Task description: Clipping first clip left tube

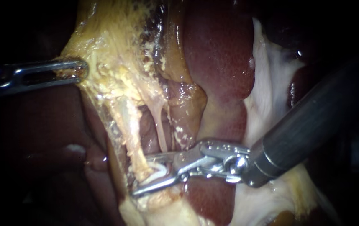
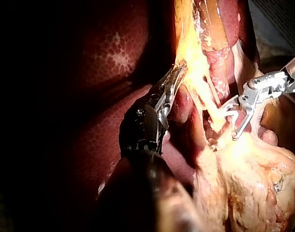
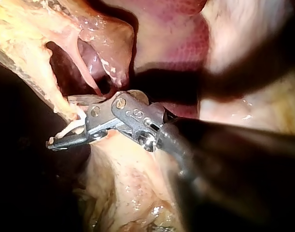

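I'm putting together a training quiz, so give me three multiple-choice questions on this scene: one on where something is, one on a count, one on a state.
1. Where is the right instrument's end effector?
A. around the left tube
B. flat on the liver
C. clear of all tissue

2. How many instruments show in the endoscope view?
A. one
B. two
C. three

3. The left instrument's end effector is:
A. wide open, holding nothing
B. shut on yellow tissue
C. out of view

Answers:
1 A, the tube runs between its open jaws.
2 B, one shaft enters from each side.
3 B, both jaws pinch the tissue's edge.
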`<state>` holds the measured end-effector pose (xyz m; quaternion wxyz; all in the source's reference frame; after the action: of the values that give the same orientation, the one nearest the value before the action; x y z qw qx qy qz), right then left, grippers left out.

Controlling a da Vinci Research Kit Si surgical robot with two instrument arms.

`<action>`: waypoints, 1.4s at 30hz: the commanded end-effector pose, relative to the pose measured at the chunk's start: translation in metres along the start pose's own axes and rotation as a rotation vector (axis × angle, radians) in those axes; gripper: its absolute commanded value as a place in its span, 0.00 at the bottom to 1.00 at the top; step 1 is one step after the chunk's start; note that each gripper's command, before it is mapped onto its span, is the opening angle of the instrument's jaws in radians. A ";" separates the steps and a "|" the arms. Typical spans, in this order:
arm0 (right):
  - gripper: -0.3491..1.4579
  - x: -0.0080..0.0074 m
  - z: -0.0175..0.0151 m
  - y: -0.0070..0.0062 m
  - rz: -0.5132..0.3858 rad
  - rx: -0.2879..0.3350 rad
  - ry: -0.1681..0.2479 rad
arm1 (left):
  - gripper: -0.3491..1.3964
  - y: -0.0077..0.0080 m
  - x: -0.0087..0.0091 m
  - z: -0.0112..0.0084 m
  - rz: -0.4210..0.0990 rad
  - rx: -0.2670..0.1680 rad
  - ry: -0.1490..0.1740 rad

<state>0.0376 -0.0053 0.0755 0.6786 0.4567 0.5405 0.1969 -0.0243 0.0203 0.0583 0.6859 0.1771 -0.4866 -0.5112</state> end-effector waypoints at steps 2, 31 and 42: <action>0.51 0.0001 0.0004 -0.0002 0.009 0.017 -0.003 | 0.00 0.0000 0.0000 0.0001 0.000 0.000 0.000; 0.00 -0.0016 0.0037 0.0028 0.016 -0.022 -0.003 | 0.00 -0.0004 0.0000 0.0004 0.000 -0.003 -0.002; 0.00 -0.0018 0.0033 0.0036 0.017 -0.054 -0.017 | 0.00 -0.0004 0.0000 0.0004 0.000 -0.003 -0.002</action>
<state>0.0409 -0.0061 0.0795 0.6935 0.4444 0.5254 0.2132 -0.0249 0.0202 0.0582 0.6857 0.1756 -0.4863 -0.5124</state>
